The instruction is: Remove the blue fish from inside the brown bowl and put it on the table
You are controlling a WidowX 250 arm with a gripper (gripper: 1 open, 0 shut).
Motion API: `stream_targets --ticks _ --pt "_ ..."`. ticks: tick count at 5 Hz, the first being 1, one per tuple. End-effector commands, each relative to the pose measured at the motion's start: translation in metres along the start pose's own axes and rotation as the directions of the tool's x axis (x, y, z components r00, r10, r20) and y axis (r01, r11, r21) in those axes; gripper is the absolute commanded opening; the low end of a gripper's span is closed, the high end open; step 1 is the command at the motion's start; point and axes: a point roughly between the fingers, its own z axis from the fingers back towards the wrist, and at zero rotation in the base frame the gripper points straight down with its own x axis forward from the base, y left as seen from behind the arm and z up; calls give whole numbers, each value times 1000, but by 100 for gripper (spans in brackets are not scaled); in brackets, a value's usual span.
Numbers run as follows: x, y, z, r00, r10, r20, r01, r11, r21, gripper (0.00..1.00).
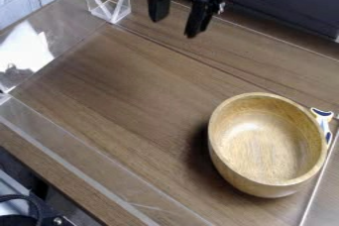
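The brown bowl point(269, 143) stands on the table point(119, 91) at the front right; its hollow shows only bare wood. No blue fish is visible inside it. A small bluish-white thing point(322, 115) lies just past the bowl's right rim at the picture's edge, too small to identify. My gripper point(176, 24) hangs over the back of the table, well to the upper left of the bowl. It points down, its two black fingers are apart, and it is open with nothing between them.
A clear plastic stand point(107, 3) sits at the back left, close to the gripper's left side. The table's pale glossy edge strip point(66, 161) runs along the front left. A dark wall closes the back.
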Motion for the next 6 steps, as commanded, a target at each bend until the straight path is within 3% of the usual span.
stream_targets --ticks 1,2,4,6 --pt "10 8 20 997 -25 74 24 1000 12 100" --pt "7 -2 17 998 -33 61 32 999 13 100" --pt "14 -5 3 998 -46 36 46 999 13 100" --pt "6 -10 -15 998 -53 27 53 999 9 100"
